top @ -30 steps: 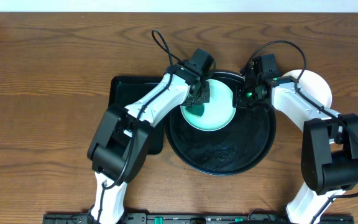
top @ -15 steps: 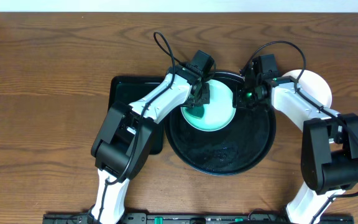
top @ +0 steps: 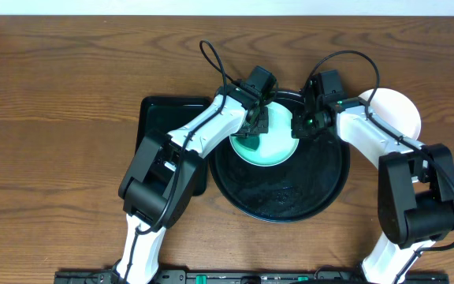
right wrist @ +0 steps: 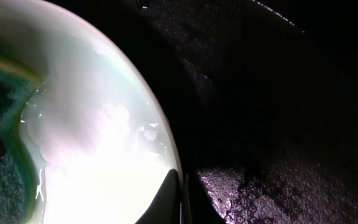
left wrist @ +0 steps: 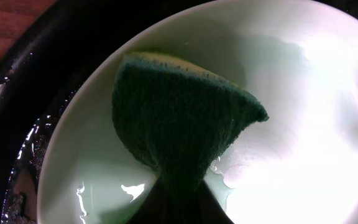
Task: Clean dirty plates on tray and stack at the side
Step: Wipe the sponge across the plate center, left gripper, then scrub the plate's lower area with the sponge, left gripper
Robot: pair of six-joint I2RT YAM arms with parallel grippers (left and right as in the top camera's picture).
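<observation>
One plate [top: 273, 143] lies on the tray [top: 290, 207] — I have the left gripper [top: 255, 124] pinching the sponge [left wrist: 179, 118] onto it, the right gripper [right wrist: 182, 196] nipping its rim; the side stack [top: 400, 110] looks done.

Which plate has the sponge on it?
The pale-mint plate on the round black tray: the left claw presses a green sponge onto it. The white plate lies outside the tray.

Mint plate [top: 278, 146]: pale mint, white glare patches. Sponge [left wrist: 179, 118]: dark green face, yellow band along one edge. Round tray [top: 290, 197]: glossy black, wet speckle. White plate [top: 404, 110], table's right side: plain white. Table [top: 53, 118]: brown wood grain.
</observation>
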